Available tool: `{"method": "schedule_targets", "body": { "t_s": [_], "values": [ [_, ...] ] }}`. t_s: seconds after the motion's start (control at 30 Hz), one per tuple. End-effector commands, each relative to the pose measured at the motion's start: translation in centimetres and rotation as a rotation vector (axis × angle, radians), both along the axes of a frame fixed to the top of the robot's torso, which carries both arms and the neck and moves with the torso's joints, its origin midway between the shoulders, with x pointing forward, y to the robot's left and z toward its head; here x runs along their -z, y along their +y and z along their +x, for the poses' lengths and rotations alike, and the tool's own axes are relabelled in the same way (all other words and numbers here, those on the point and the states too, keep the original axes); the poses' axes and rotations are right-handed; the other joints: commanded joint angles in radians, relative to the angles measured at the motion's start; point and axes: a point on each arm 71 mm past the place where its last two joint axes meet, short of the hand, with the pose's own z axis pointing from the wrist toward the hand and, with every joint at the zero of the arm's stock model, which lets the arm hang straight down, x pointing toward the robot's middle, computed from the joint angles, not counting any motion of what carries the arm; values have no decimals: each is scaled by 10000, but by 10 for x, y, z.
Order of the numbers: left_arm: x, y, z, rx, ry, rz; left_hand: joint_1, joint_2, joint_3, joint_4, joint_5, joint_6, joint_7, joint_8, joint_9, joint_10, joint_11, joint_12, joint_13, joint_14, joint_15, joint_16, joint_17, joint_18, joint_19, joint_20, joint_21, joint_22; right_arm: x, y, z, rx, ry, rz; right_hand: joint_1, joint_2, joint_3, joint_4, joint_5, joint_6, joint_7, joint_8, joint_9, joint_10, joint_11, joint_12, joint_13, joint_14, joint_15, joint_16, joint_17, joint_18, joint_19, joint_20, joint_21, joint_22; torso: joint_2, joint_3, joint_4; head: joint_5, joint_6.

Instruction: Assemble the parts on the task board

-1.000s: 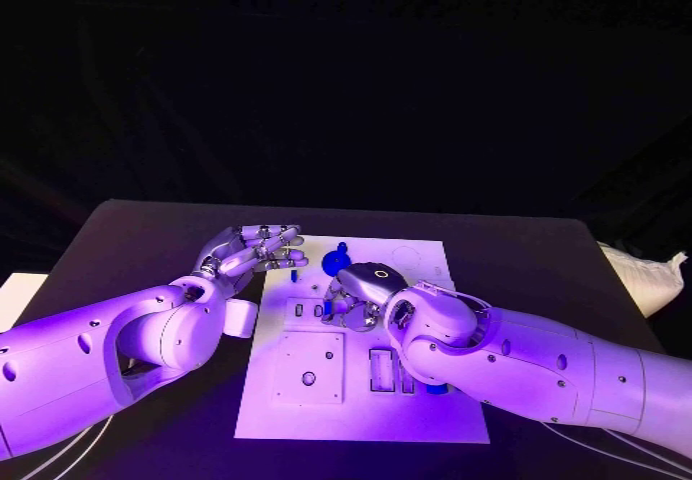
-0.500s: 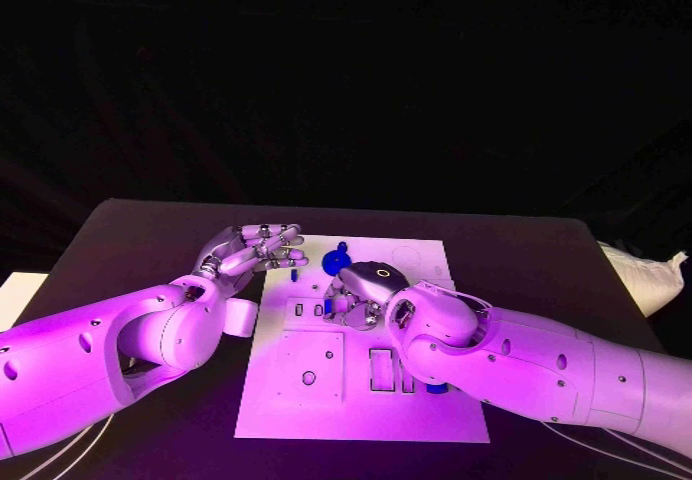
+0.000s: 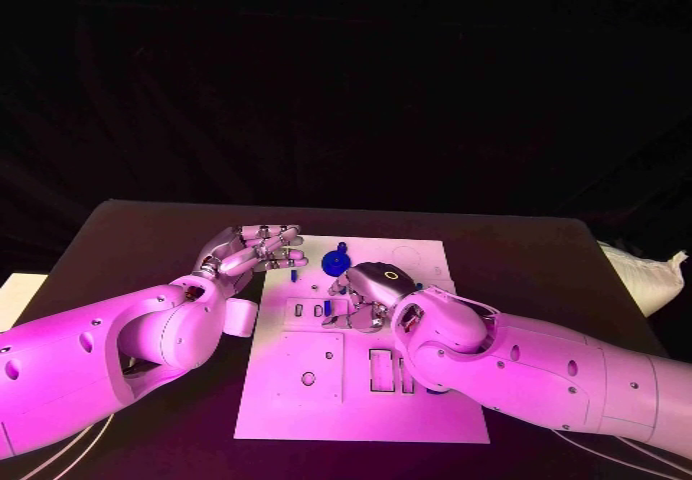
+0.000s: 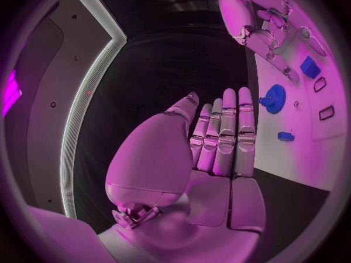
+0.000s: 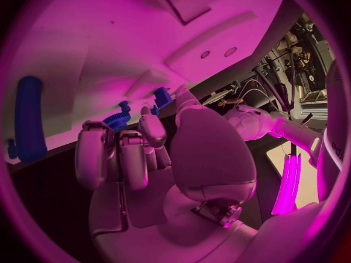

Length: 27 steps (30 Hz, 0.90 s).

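We count one white task board point(image 3: 361, 400) lying in the middle of the black table point(image 3: 144, 225), and on it a few blue parts: a gear point(image 3: 336, 263) near its far edge, a small peg point(image 3: 294, 272) beside the left hand, and a small block point(image 4: 310, 67) near the right hand in the left wrist view. A long blue cylinder point(image 5: 31, 125) shows in the right wrist view. A further blue piece sits under the right forearm (we cannot make out its shape).

The left hand point(image 3: 254, 250) hovers at the board's far left corner, its fingers point(image 4: 228, 135) straight and close together, holding nothing.

The right hand point(image 3: 364, 297) is palm-down over the board's middle, fingers curled downward just beside the gear. Whether they grip anything we cannot tell; their tips are hidden behind the hand.
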Motion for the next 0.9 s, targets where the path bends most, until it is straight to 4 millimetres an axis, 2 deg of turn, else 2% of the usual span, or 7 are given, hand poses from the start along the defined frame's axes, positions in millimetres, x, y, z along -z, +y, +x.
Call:
{"method": "schedule_targets", "body": {
  "t_s": [0.03, 0.3, 0.47, 0.57, 0.7, 0.8, 0.9],
  "values": [
    [1, -2, 0, 251, 112, -81, -31, -68, 78, -17, -7, -71, 17, -36, -13, -90, 18, -39, -17, 21, 17, -41, 41, 90, 78, 27, -25, 0, -15, -1, -6, -192, -673, 1155, 107, -22, -210, 75, 67, -4, -37, 32, 15, -64, 33, -6, -5, 808, 73, -69, 1638, -78, -17, 73, -69, -10, -17, 1, -6, 1, 32],
    [13, 1, 1, 598, 1041, 1888, -843, -264, 60, 223, 8, 322, -454, 156, 58, 1117, -608, 476, 273, 2781, -771, 2411, 1601, 95, 2435, -738, 1381, 729, -54, -19, -14, -1604, -1741, 2675, 315, 232, -392, 50, 144, -32, -26, 36, 17, -162, 43, -140, -133, 780, 82, -139, 1529, -54, -88, 85, -144, -134, -82, 95, -34, 131, 77],
    [24, -1, -3, 1540, 1967, 3821, -1162, -564, 25, 326, -39, 642, -906, 411, 162, 2272, -1022, 1779, 1216, 3315, -1202, 10016, 8682, 17, 3477, -1193, 2771, 1672, -74, -49, -4, -1467, -1293, 3338, 686, 455, -347, -39, 320, -21, -31, 38, 21, -260, 37, -260, -235, 766, 77, -178, 1477, -40, -137, 85, -197, -207, -220, 169, -72, 222, 23],
    [28, -3, -6, 2518, 2523, 5300, -1788, -457, -294, 807, -70, 704, -992, 729, 285, 2278, -1214, 3244, 2425, 3307, -1241, 12281, 10982, -361, 3716, -1364, 5689, 4789, -82, -70, 5, -965, -995, 3613, 788, 577, -337, -60, 441, 8, -39, 48, 27, -292, 28, -310, -283, 754, 71, -211, 1427, -34, -154, 80, -219, -238, -299, 199, -109, 281, -19],
    [25, -5, -2, 3364, 2663, 7470, -2166, -402, -778, 1332, -119, 822, -1222, 1309, 593, 1799, -1284, 5171, 4076, 3483, -1323, 13522, 12357, -565, 3636, -1570, 7853, 7154, -89, -97, 16, -242, -714, 3898, 826, 631, -356, -68, 548, 29, -46, 53, 31, -283, 20, -297, -284, 754, 65, -217, 1423, -35, -151, 75, -220, -233, -378, 243, -160, 400, -68],
    [17, -5, 8, 3594, 2545, 9466, -2339, -67, -1458, 1825, -101, 722, -1314, 2391, 1349, 1356, -1441, 8435, 7308, 3653, -1497, 14068, 13040, -765, 3278, -1505, 9521, 8996, -90, -119, 24, 409, -499, 4151, 867, 710, -370, -77, 666, 47, -52, 54, 34, -278, 13, -296, -295, 749, 58, -234, 1400, -35, -150, 68, -224, -236, -430, 286, -205, 472, -78],
    [11, -8, 18, 3455, 2299, 10637, -2403, -41, -1747, 1745, -126, 797, -1437, 2921, 1753, 1824, -1540, 9785, 8744, 3696, -1565, 14168, 13173, -853, 3404, -1574, 10454, 10129, -89, -131, 29, 871, -303, 4301, 1074, 861, -312, -181, 818, 99, -68, 71, 44, -347, -6, -417, -394, 713, 41, -328, 1251, 0, -231, 57, -319, -408, -479, 320, -224, 538, -120]
  ]
}}
